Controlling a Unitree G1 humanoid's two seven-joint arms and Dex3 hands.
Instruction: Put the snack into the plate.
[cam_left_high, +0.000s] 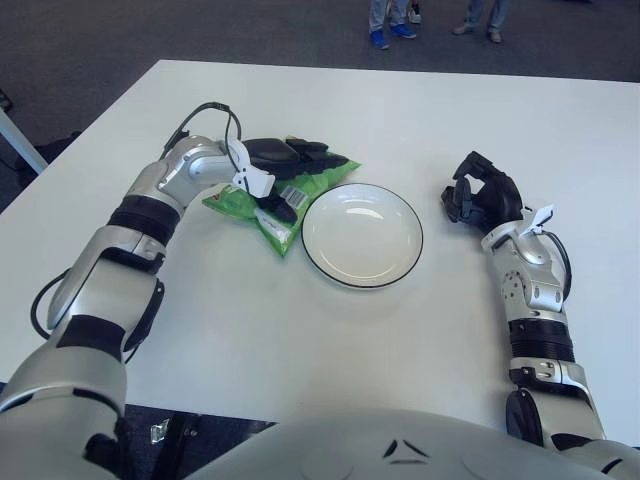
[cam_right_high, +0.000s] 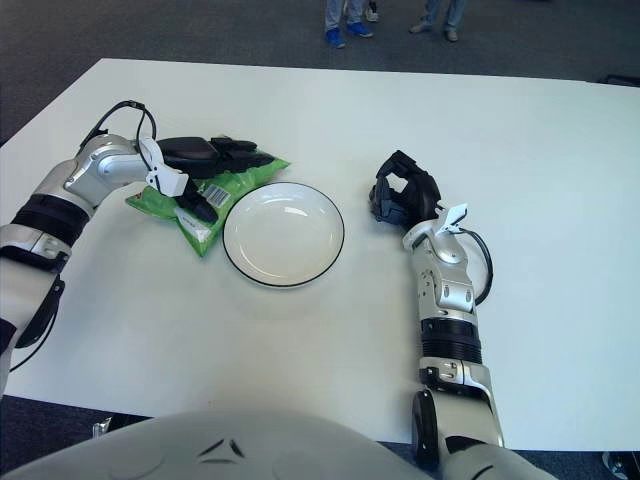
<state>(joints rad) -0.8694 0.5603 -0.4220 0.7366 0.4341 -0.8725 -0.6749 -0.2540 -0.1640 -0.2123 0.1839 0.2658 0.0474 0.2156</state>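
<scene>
1. My left hand (cam_left_high: 285, 165) lies over the green snack bag (cam_left_high: 300, 185), fingers on top, thumb at its near edge; I cannot confirm a closed pinch.
2. Bag lies flat on the white table (cam_left_high: 250, 330), touching the empty plate (cam_left_high: 362, 235) on its left rim.
3. I judge it light, crinkly, slippery; pinch an edge seam.
4. Right hand (cam_left_high: 482, 196), curled and empty, shows right of the plate.

It looked like an office or lab: a plain white rectangular worktop (cam_left_high: 420, 110) on dark grey carpet (cam_left_high: 90, 40), with onlookers' legs (cam_left_high: 388, 22) beyond.

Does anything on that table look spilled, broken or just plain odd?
Nothing stands out. The green snack bag lies sealed, askew beside the plate, which is bare and whole. The left hand sits over the bag; the right hand shows right of the plate.
</scene>
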